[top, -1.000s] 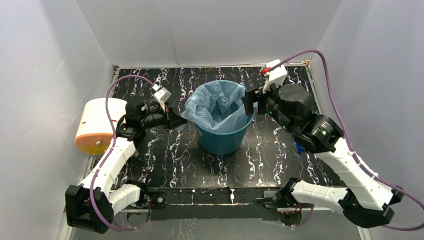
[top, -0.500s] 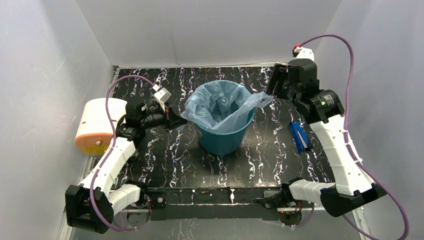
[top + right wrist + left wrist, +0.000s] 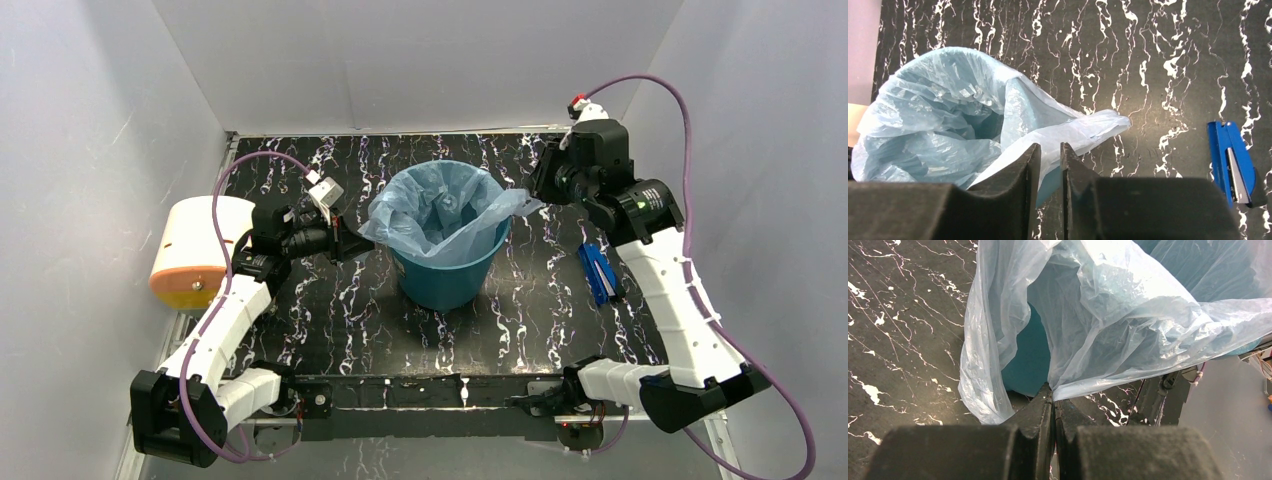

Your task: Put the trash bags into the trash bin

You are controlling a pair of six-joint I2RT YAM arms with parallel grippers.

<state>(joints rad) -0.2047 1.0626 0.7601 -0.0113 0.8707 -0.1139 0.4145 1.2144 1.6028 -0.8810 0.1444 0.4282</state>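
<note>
The trash bin (image 3: 445, 280), a teal bucket, stands mid-table with the light-blue trash bag (image 3: 440, 210) lining its mouth. My left gripper (image 3: 358, 243) is shut on the bag's left edge, which it holds stretched outside the rim; the pinch shows in the left wrist view (image 3: 1054, 392) with the bag (image 3: 1108, 315) fanning out over the bin wall (image 3: 1028, 360). My right gripper (image 3: 540, 185) hovers just right of the bin over a loose flap of the bag (image 3: 1088, 130). Its jaws (image 3: 1050, 147) stand a narrow gap apart, closing on the flap.
A cream cylinder with an orange end (image 3: 195, 250) lies at the left table edge beside my left arm. A blue flat object (image 3: 598, 272) lies on the table under my right arm, also in the right wrist view (image 3: 1233, 160). White walls surround the table.
My right arm swung down and away from the bin's right rim to the right, closing on the bag's right flap. Its jaws narrowed. The left gripper kept its hold.
</note>
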